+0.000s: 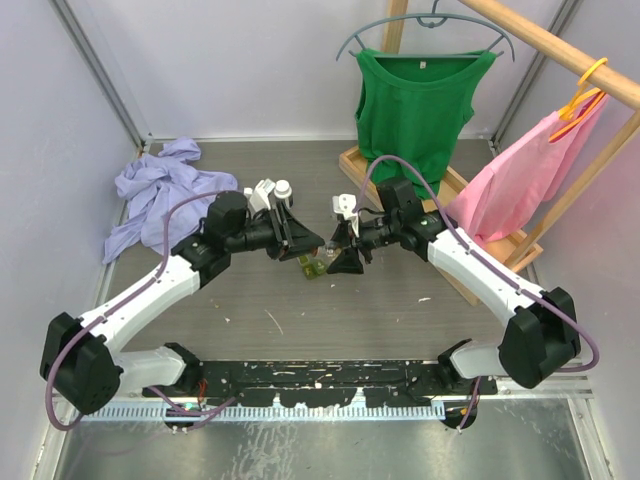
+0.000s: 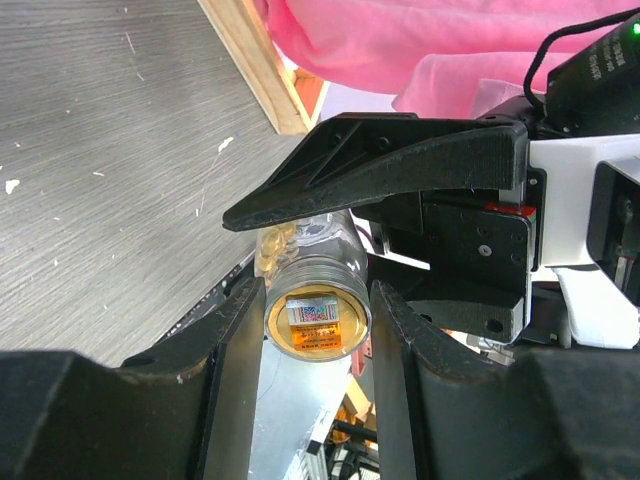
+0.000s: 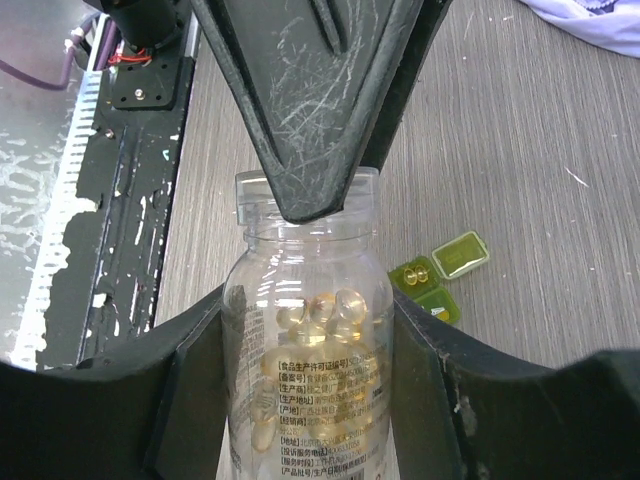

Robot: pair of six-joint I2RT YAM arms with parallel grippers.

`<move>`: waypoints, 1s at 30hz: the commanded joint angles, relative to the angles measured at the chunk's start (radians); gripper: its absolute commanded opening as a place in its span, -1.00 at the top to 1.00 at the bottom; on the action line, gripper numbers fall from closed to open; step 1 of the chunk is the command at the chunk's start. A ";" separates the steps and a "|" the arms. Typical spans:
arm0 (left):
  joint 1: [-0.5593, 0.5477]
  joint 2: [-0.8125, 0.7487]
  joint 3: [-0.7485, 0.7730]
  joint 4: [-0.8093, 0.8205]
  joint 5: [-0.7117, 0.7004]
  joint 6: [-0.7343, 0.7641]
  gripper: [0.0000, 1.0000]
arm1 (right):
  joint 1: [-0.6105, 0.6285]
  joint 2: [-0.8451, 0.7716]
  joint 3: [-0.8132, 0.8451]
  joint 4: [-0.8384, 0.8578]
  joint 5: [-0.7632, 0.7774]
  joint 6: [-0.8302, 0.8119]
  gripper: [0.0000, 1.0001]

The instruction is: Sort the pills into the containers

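Right now both my grippers meet over the middle of the tabletop, about equally far from the left and the right edge. My right gripper (image 1: 345,258) is closed around the body of a clear pill bottle (image 3: 305,380), with one finger pressing on each side of it. Through the plastic I see a heap of yellow soft pills (image 3: 320,320) and a printed label that I cannot read. My left gripper (image 1: 300,245) is clamped on the round end of the same bottle. In the left wrist view its two fingers touch this end from both sides, and in the right wrist view one of its fingers covers the mouth.

The olive green case (image 3: 412,272) lies on the table with a lid turned open. In the top view it shows just on the near-edge side of the place where my fingers meet. Whether something is in its compartments I cannot tell.

At the far left corner lies a lavender cloth (image 1: 160,195). At the far right corner a wooden rack (image 1: 520,240) carries a green top (image 1: 415,105) and a pink garment (image 1: 525,165).
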 commanded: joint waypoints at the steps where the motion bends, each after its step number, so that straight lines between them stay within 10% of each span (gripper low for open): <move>1: -0.029 0.014 0.070 -0.038 0.054 0.015 0.58 | 0.015 -0.043 0.050 0.030 0.065 -0.022 0.98; 30: -0.025 0.125 0.182 -0.174 0.108 0.013 0.60 | 0.044 -0.090 0.063 0.003 0.189 -0.058 0.98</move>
